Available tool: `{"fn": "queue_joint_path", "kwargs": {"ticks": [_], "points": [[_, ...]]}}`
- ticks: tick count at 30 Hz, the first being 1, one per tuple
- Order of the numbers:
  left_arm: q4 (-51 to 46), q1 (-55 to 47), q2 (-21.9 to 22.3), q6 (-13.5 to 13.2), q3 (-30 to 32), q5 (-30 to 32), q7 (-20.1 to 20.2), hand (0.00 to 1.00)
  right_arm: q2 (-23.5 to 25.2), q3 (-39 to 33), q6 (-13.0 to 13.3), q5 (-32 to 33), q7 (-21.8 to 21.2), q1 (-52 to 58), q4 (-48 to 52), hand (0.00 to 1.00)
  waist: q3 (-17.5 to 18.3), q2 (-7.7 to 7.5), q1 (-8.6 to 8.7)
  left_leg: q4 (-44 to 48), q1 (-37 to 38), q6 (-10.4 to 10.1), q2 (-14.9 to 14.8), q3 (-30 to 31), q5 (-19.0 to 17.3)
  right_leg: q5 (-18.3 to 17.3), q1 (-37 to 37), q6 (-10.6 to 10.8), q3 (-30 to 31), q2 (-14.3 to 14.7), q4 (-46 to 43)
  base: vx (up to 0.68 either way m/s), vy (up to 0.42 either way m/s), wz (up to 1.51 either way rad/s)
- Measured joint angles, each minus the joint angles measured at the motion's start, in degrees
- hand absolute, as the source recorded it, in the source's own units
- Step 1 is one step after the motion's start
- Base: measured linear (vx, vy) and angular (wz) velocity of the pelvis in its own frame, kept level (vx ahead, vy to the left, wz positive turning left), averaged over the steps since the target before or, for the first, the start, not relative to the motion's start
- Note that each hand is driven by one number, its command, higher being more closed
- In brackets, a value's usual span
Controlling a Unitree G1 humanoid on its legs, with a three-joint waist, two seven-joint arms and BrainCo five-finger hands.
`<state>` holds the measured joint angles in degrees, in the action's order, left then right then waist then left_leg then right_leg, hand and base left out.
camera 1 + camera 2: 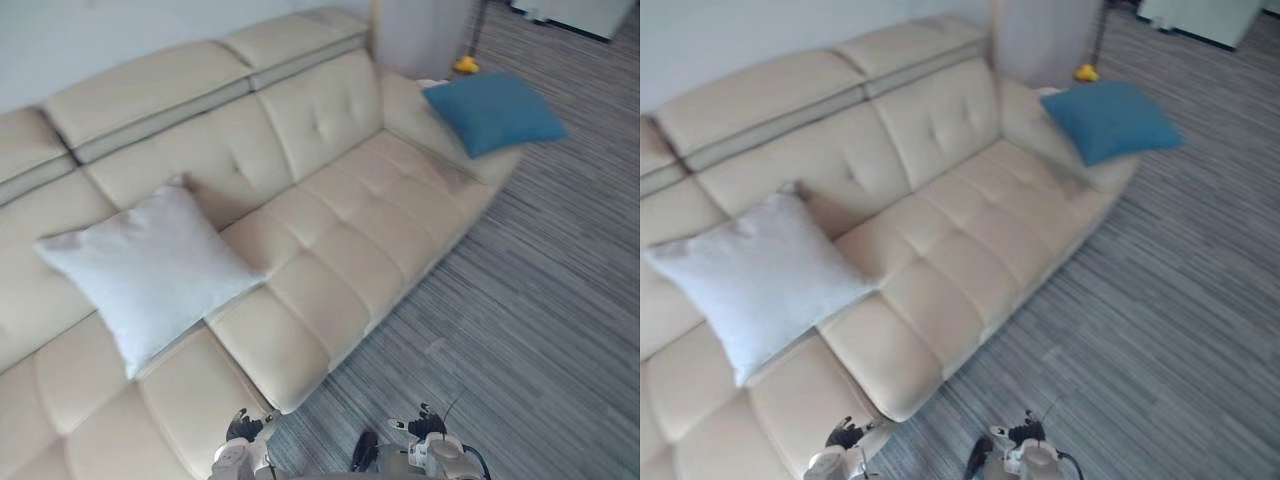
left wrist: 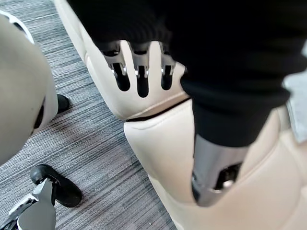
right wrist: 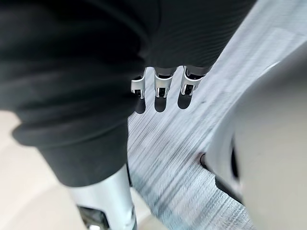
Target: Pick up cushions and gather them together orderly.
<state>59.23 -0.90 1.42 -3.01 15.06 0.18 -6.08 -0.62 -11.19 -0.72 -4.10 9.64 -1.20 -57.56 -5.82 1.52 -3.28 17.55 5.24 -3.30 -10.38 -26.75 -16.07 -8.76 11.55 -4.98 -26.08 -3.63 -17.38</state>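
Beige sofa [image 1: 340, 240]; robot hands [image 2: 139, 60] [image 3: 163, 82] loose, empty.

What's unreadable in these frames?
Too small to identify: yellow object past the sofa, left eye view.
Cut off by the bottom edge, eye views: left hand, right hand.
Cut off by the picture's side edge: sofa's left end.
Hidden by the white cushion: sofa back behind it.
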Motion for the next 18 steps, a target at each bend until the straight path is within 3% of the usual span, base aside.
{"fn": "queue_joint_path", "kwargs": {"ticks": [3,4,5,6,8,9,10,12,13,15,16,17,18], "points": [[0.06,-0.34,-0.72,0.18,-0.64,0.87,0.09,0.0,-0.42,-1.07,0.04,0.14,0.06,0.25,-0.34,0.0,-0.54,0.68,0.27,13.4,-3.53,0.34,-4.39,4.03,0.22,-0.4,-2.01,-0.55,2.24,3.63,1.94,0.05,-0.178,-0.56],[-0.24,-0.24,-0.82,0.19,-0.21,0.93,0.12,0.0,-0.45,-1.05,0.06,0.28,0.2,0.54,-0.3,0.0,-1.13,0.83,0.24,23.28,-7.72,2.94,-6.87,7.14,1.0,-0.68,-3.46,-1.27,3.24,5.18,2.49,0.05,-0.162,-0.46],[-0.82,-0.28,-0.88,0.11,0.11,0.96,0.16,0.0,-0.56,-1.03,0.05,0.47,0.31,0.54,-0.18,0.0,-1.92,0.6,-0.05,29.93,-10.44,4.6,-7.21,10.25,0.22,-0.82,-4.24,-2.35,4.63,6.36,2.51,0.08,-0.132,-0.74],[-1.79,-0.32,-0.7,0.11,0.8,0.95,0.14,0.0,-0.36,-0.93,0.04,0.93,0.56,-0.01,0.17,0.0,-2.59,1.37,-0.27,34.86,-14.09,2.86,-4.92,15.69,-1.21,-1.43,-5.4,-3.44,6.74,7.62,2.67,0.07,-0.077,-0.8],[-2.7,-0.96,-0.75,0.02,0.84,0.73,0.13,0.0,0.32,-0.85,0.03,1.89,0.56,-0.55,0.22,0.0,-3.21,0.53,-1.16,33.78,-18.2,0.98,0.58,21.03,-2.86,-1.62,-5.73,-3.87,10.58,8.55,3.09,0.09,-0.037,-1.16],[-3.83,-0.96,-0.53,-0.17,0.8,0.72,0.17,0.0,0.58,-0.5,0.02,1.94,0.61,-0.57,0.31,0.0,-3.32,0.31,-2.37,29.58,-21.37,0.45,5.51,25.01,-3.64,-1.32,-5.88,-4.58,13.68,9.2,4.02,0.11,0.001,-1.25],[-4.17,-0.91,-0.35,-0.3,0.8,0.67,0.18,0.0,0.58,-0.17,0.01,1.93,0.62,-0.53,0.31,0.0,-3.36,0.26,-2.86,27.57,-22.27,0.4,7.21,26.47,-3.65,-1.27,-5.92,-4.68,14.59,9.31,4.31,0.15,0.021,-1.38],[-5.32,-1.15,0.69,-0.68,1.41,0.42,0.2,0.0,0.9,0.54,-0.38,1.88,0.76,-0.59,0.3,0.0,-3.5,0.34,-4.7,14.9,-24.87,0.24,12.74,34.48,-1.64,-0.95,-7.02,-4.89,20.48,11.04,5.7,0.16,0.034,-1.39],[-5.36,-1.16,0.91,-0.72,1.73,0.16,0.21,0.0,0.95,0.79,-0.41,1.86,0.74,-0.6,0.3,0.0,-3.41,0.42,-5.07,12.74,-24.86,0.5,13.01,35.56,-0.71,-0.92,-7.17,-4.78,21.18,11.38,5.7,0.19,0.052,-1.35],[-5.66,-1.71,1.12,-0.75,2.11,-0.49,0.22,0.0,1.88,0.76,-0.63,1.77,0.5,-0.35,0.34,0.0,-2.32,-0.01,-6.19,10.32,-23.98,3.09,12.12,35.85,4.6,-1.98,-7.94,-4.31,26.82,13.48,4.98,0.24,0.089,-1.38],[-5.79,-1.88,0.95,-0.76,2.39,-0.5,0.4,0.0,2.38,0.77,-0.65,1.74,0.51,-0.27,0.45,0.0,-1.74,-0.58,-6.53,10.02,-23.48,3.14,11.86,34.71,4.95,-2.91,-7.59,-4.11,28.36,13.52,3.98,0.34,0.102,-1.32],[-5.64,-2.04,0.16,-0.68,3.11,-0.4,0.71,0.0,3.16,0.78,-0.66,1.73,0.52,0.01,0.58,0.0,-0.77,-2.46,-6.64,9.04,-22.42,3.15,11.55,31.8,4.55,-4.81,-6.83,-3.15,30.62,12.98,0.75,0.4,0.09,-1.14],[-5.49,-2.0,-0.34,-0.4,3.13,-0.43,0.9,0.0,3.4,0.92,-0.5,1.72,0.5,1.04,0.61,0.0,-0.16,-3.77,-6.78,8.59,-21.19,3.71,11.26,28.69,4.1,-7.28,-5.2,0.86,30.57,11.68,-4.16,0.42,0.092,-1.17]]}}
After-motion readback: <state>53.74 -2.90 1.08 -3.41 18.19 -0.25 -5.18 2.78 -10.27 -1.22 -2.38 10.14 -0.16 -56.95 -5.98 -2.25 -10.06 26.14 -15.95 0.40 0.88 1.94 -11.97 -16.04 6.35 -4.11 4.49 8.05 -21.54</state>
